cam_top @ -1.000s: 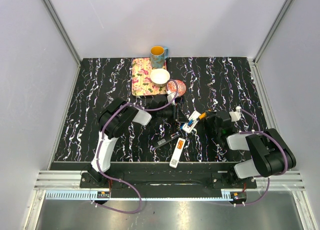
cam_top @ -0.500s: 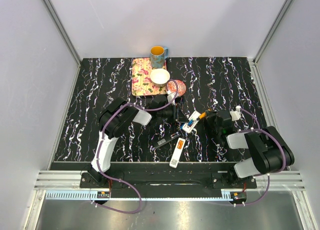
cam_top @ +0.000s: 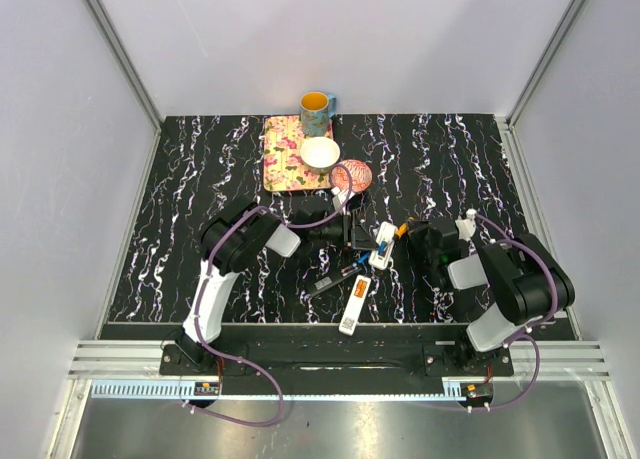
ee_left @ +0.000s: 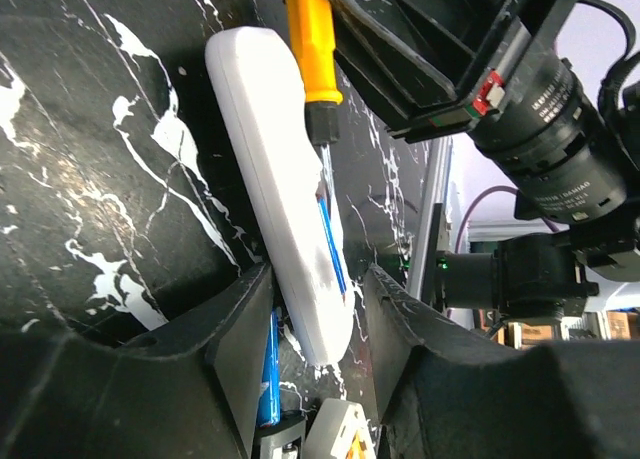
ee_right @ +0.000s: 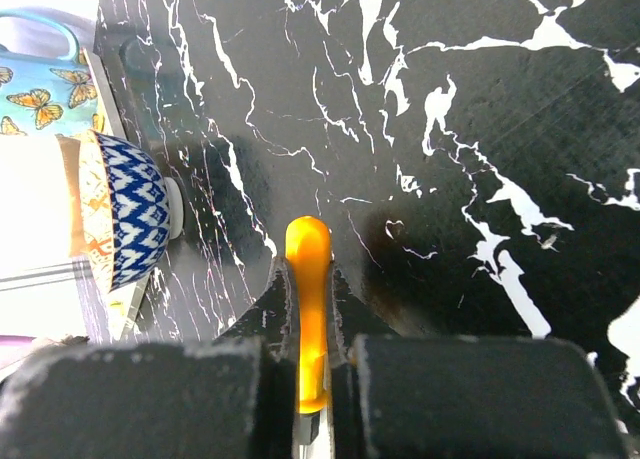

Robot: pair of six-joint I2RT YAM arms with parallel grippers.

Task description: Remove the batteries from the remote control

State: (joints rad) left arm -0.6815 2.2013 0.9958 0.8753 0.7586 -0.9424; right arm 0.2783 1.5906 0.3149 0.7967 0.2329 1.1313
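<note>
screwdriver [ee_left: 312, 39] handle cropped, tip blurred over remote [ee_left: 270, 149]

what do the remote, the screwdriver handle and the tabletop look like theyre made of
The remote: probably plastic, matte white moulded shell with rounded edges. The screwdriver handle: likely glossy orange plastic; it shows a highlight. The tabletop: black with white veins, marble-look; real stone or printed sheet cannot be told.

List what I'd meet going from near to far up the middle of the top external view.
white oblong piece → remote → bowl → mug
</note>
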